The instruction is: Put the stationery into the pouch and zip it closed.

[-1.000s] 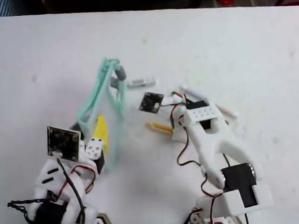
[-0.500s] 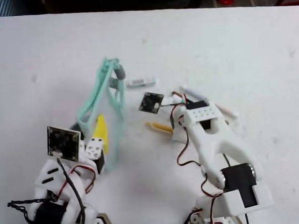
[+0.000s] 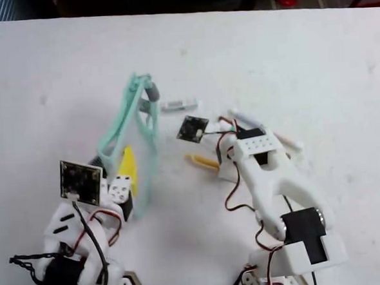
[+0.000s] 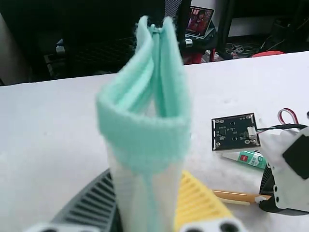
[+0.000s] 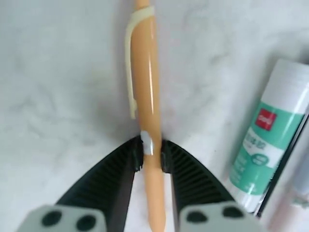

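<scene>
Here, your left gripper (image 4: 145, 205) is clamped on the near end of the mint-green pouch (image 4: 145, 121). It stands the pouch upright on the table (image 3: 301, 58) with the zip edges parted at the top, seemingly so that stationery can be dropped in. Just to the right, your right gripper (image 5: 150, 153) is pinched narrowly around the orange pen (image 5: 144, 82), which lies flat on the table beside a glue stick (image 5: 268, 145), likely gripped ready to lift across to the pouch.

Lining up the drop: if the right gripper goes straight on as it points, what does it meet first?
Hard to say; only bare table shows between the pen and the pouch, but depth is unclear, and so is what the gripper would meet first.
</scene>
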Controlling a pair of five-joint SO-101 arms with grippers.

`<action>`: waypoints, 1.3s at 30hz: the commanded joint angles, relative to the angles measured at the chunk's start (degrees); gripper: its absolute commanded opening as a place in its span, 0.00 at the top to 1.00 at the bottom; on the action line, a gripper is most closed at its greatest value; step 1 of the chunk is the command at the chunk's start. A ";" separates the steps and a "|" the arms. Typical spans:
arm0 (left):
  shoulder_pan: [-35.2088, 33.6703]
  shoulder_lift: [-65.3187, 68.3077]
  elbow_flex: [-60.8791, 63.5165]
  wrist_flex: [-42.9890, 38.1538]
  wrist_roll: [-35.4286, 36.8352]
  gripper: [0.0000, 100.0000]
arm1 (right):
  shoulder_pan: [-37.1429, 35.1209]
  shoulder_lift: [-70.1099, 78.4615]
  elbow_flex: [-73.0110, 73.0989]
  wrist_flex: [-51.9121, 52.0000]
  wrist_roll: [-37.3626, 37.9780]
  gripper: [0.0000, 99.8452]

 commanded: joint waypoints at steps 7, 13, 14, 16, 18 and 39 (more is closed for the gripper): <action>-0.13 0.04 -0.26 -1.49 0.88 0.88 | 0.31 -0.66 0.18 0.13 -5.19 0.98; -0.40 0.04 -0.18 -1.41 0.97 0.82 | 0.31 -4.97 0.26 2.33 -6.07 0.98; -0.40 0.04 0.35 -1.67 0.97 0.82 | 0.22 -6.99 -0.18 4.00 -7.74 0.98; -0.40 0.04 1.05 -1.85 0.97 0.82 | 0.04 -12.35 -1.05 7.43 -11.60 0.98; -0.40 0.04 1.14 -1.85 0.97 0.82 | -0.31 -18.95 -2.29 11.56 -14.07 0.98; 0.04 0.04 1.14 -1.85 1.05 0.76 | -23.60 -48.84 -45.45 14.90 -47.56 0.98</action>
